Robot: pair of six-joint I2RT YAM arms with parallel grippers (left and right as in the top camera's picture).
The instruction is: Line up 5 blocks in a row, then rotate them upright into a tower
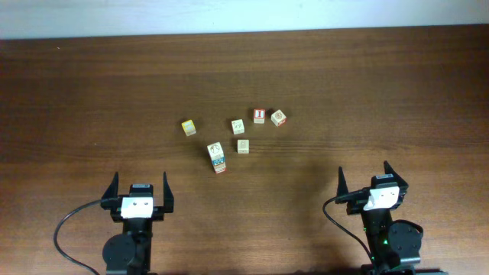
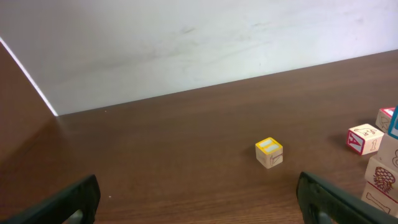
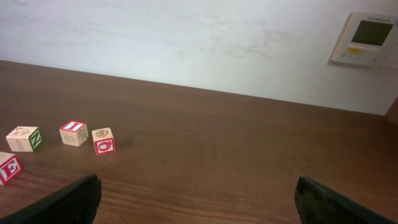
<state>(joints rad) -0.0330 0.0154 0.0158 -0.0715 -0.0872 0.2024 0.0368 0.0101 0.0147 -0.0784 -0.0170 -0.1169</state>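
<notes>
Several small cream blocks lie mid-table. Blue- and red-printed blocks (image 1: 218, 156) are stacked in a tower, with a pale block (image 1: 243, 145) to their right. Behind them are a green-printed block (image 1: 238, 126) and a reddish block (image 1: 278, 118). The right wrist view shows the green block (image 3: 25, 138), the reddish block (image 3: 103, 140) and a red-lettered block (image 3: 9, 168) at its left edge. My left gripper (image 1: 140, 183) (image 2: 199, 205) is open near the front edge, well short of the blocks. My right gripper (image 1: 364, 174) (image 3: 199, 199) is open too, at the front right, with nothing between its fingers.
A yellow-bordered cube (image 1: 189, 127) (image 2: 268, 152) sits left of the group. A red-bordered "I" cube (image 1: 259, 115) (image 3: 73, 132) stands between the green and reddish blocks. A white wall runs behind the table's far edge, with a wall panel (image 3: 367, 38) on it.
</notes>
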